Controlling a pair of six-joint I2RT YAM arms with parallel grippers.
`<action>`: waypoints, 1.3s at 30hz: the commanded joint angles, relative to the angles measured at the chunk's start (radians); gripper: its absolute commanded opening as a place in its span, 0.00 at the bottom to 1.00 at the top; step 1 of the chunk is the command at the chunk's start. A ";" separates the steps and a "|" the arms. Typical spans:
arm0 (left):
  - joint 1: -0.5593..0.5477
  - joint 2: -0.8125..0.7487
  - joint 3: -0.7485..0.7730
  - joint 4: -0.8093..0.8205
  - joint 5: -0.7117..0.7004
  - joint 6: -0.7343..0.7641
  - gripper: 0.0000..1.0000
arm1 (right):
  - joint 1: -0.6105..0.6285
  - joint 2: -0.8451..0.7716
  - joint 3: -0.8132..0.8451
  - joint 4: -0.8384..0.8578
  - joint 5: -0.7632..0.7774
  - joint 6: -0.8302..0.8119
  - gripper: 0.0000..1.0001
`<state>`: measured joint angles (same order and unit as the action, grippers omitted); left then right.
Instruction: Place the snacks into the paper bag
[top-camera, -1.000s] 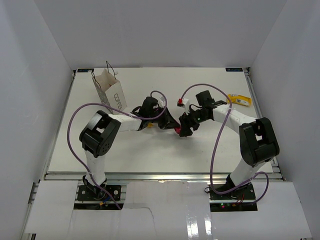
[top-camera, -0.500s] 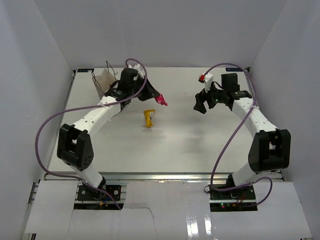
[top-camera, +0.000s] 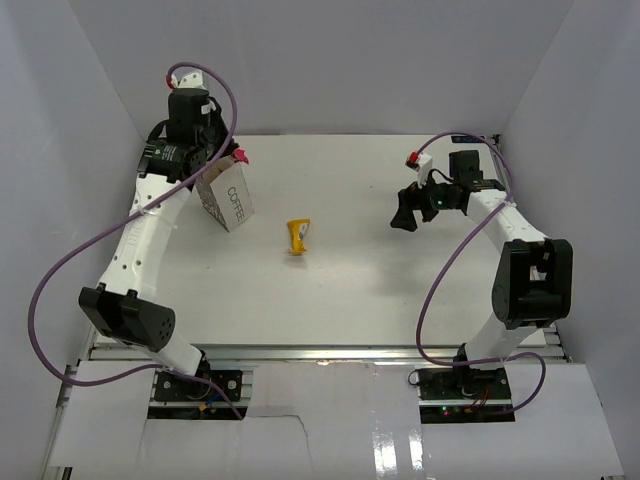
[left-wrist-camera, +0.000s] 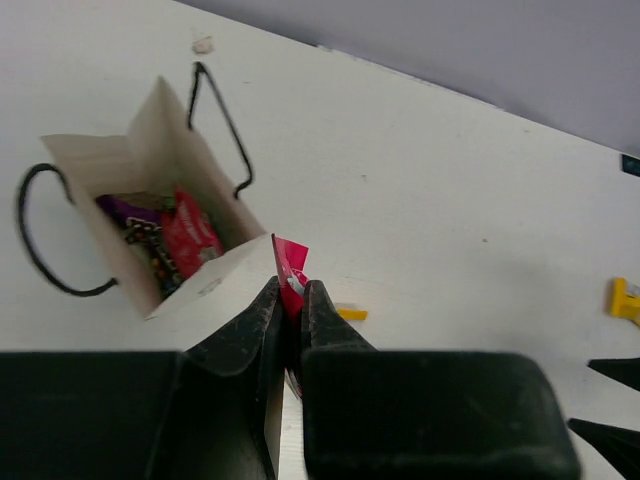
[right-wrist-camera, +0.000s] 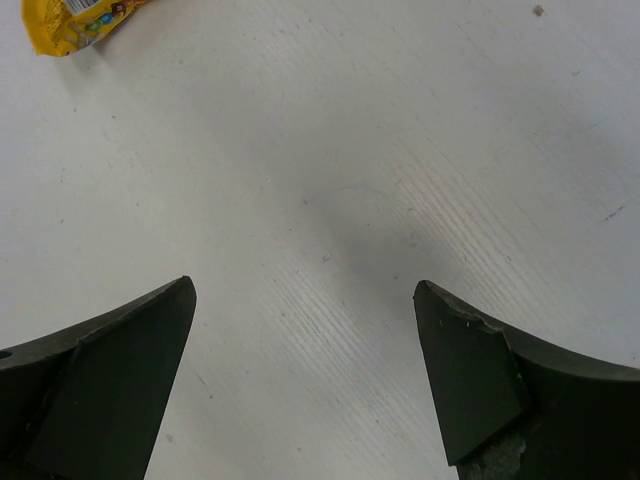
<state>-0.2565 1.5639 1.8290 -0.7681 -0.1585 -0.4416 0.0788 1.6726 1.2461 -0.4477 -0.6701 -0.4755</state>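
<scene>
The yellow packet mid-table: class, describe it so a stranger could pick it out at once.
On the white table, seen from above, find the white paper bag lettered COFFEE at the far left. To its right, on bare tabletop, lies the yellow packet. Unlike the red pouch pinched in the left gripper by the bag's mouth, it is yellow and lies loose.

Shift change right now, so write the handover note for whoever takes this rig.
Left gripper: shut on a red pouch, raised at the rim of the open paper bag.
Right gripper: open, empty, over the table on the right.
Done: second red pouch and dark wrapper lie in the bag.
Left: drop the held pouch, then bag the mid-table yellow packet and the far-right yellow packet.
</scene>
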 joint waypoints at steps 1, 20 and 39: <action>0.036 -0.024 0.052 -0.115 -0.096 0.086 0.00 | 0.001 -0.030 0.000 0.000 -0.033 -0.012 0.96; 0.161 0.220 0.185 -0.031 -0.076 0.193 0.00 | -0.005 -0.053 -0.022 0.001 -0.019 -0.005 0.96; 0.166 -0.102 -0.162 0.298 0.315 0.074 0.83 | -0.042 0.309 0.366 0.063 1.089 0.377 0.98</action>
<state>-0.0933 1.5997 1.7668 -0.6563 -0.0082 -0.3309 0.0605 1.9087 1.5341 -0.3969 0.1600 -0.1917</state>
